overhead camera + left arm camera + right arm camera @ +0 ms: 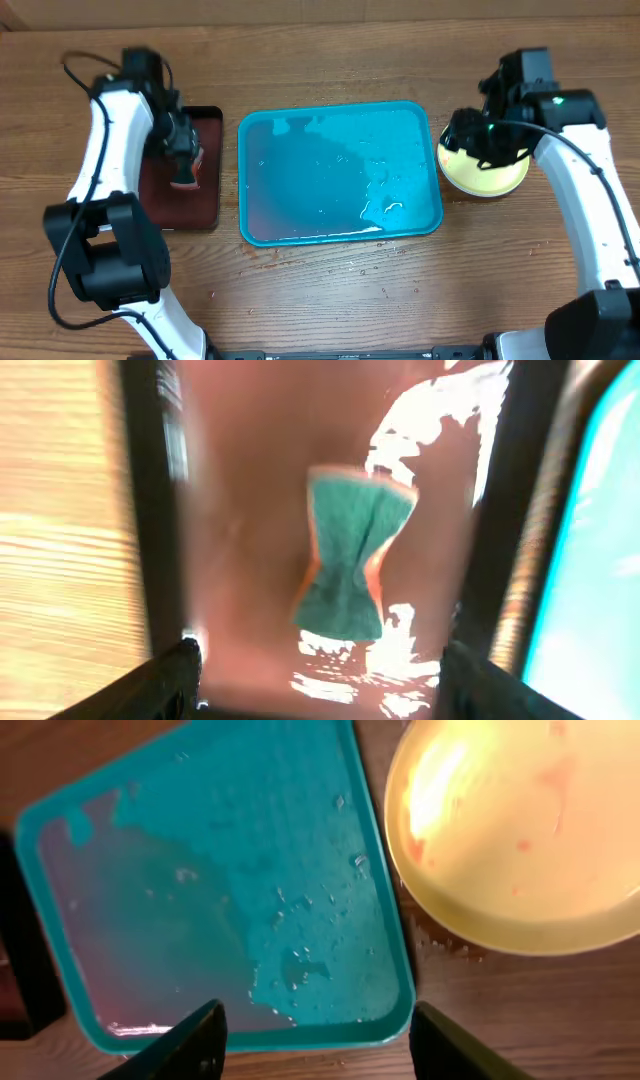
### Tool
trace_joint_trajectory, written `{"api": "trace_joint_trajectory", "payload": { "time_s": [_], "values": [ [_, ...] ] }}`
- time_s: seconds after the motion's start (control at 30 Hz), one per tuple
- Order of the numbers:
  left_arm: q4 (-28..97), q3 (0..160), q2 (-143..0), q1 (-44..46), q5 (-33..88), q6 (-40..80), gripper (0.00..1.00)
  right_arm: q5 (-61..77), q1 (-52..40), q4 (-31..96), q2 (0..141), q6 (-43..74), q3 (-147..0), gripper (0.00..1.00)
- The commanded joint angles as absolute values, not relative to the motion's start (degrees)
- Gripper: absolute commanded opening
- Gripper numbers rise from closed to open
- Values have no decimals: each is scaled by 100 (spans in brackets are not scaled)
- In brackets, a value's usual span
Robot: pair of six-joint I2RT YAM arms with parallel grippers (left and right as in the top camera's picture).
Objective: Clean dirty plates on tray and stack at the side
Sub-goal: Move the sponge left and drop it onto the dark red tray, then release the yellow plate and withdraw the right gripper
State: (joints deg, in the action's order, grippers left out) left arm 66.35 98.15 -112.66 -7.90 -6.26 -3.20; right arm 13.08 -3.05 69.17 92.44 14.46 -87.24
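Observation:
The bright cyan tray (300, 170) lies mid-table, wet, with no plates on it; it also shows in the right wrist view (200, 870). A yellow-green rimmed plate (490, 172) sits on the table just right of the tray. The right wrist view shows faint red smears inside this plate (520, 830). I cannot tell whether other plates lie under it; no white or pale cyan plate shows. My right gripper (470, 135) hovers over the plate's left edge, open and empty (315, 1040). My left gripper (183, 150) is open and empty (315, 685) above a green-and-orange sponge (350, 560).
The sponge (187, 180) lies in a small black tray with a dark red inside (205, 205), left of the cyan tray; its wet floor shows in the left wrist view (250, 460). Water drops lie on the wood in front of the cyan tray.

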Motion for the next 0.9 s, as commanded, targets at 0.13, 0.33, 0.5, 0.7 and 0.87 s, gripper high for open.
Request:
{"api": "trace_joint_trajectory", "payload": {
  "time_s": [0.13, 0.33, 0.5, 0.7, 0.87],
  "values": [
    [7629, 12121, -10331, -617, 318, -62, 100, 1175, -325, 7867, 9028, 1151, -10215, 56],
    [7618, 12503, -9780, -582, 432, -64, 100, 1160, -325, 8667, 8508, 1151, -11461, 100],
    [7627, 12499, -9793, -582, 696, 172, 100, 1160, -325, 8954, 7885, 1151, -11832, 100],
    [7629, 12497, -9874, -582, 694, 172, 100, 1194, -327, 9041, 7067, 1507, -11832, 100],
    [7627, 12497, -9889, -582, 694, 169, 100, 1638, -327, 9039, 6643, 2425, -11832, 100]
  ]
}}
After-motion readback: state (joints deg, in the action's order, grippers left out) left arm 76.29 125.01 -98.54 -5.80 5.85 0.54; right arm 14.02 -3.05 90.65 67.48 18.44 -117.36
